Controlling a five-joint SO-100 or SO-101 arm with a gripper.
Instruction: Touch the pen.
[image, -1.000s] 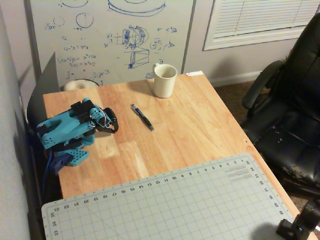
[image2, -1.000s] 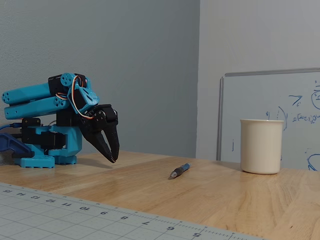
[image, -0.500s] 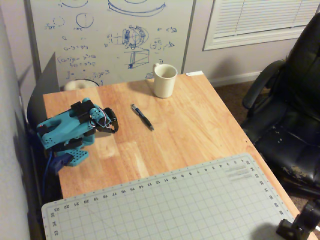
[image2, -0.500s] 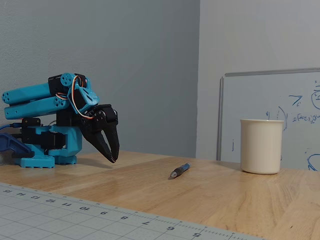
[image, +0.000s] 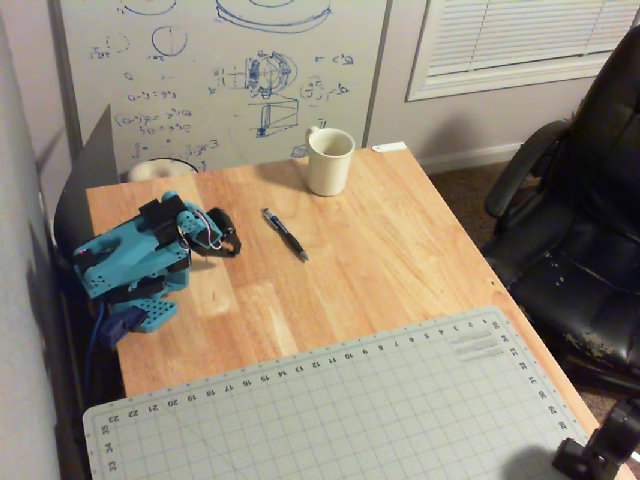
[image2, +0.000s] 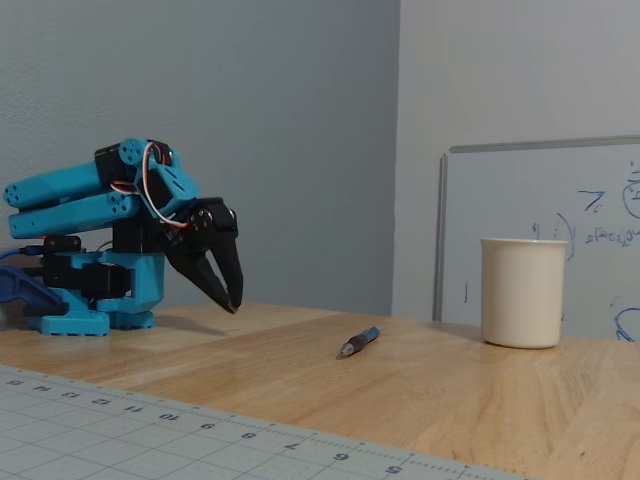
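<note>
The task is barely begun. The gripper (image2: 235, 303) hangs close to the arm's folded blue body, its two dark fingers pressed together into a downward point and grasping nothing, and it has no contact with the pen (image2: 358, 342). Everything that counts is left: the arm needs to unfold and carry its tip across the bare stretch of wooden table (image: 390, 240) to the pen.

In the fixed view the pen lies flat on the table to the right of the gripper and lower than its tip, with open wood between the two. The fingertips hover a little above the surface rather than resting on it. In the overhead view the gripper (image: 233, 245) sits to the left of the pen (image: 285, 234), near but clearly apart, and the pen runs diagonally from upper left to lower right, its nearer upper end the part closest to the fingers.

Beyond the pen, farther from the gripper, stands a cream mug (image: 329, 161), well clear of the likely path. A grey cutting mat (image: 350, 410) covers the near part of the table, away from both.
</note>
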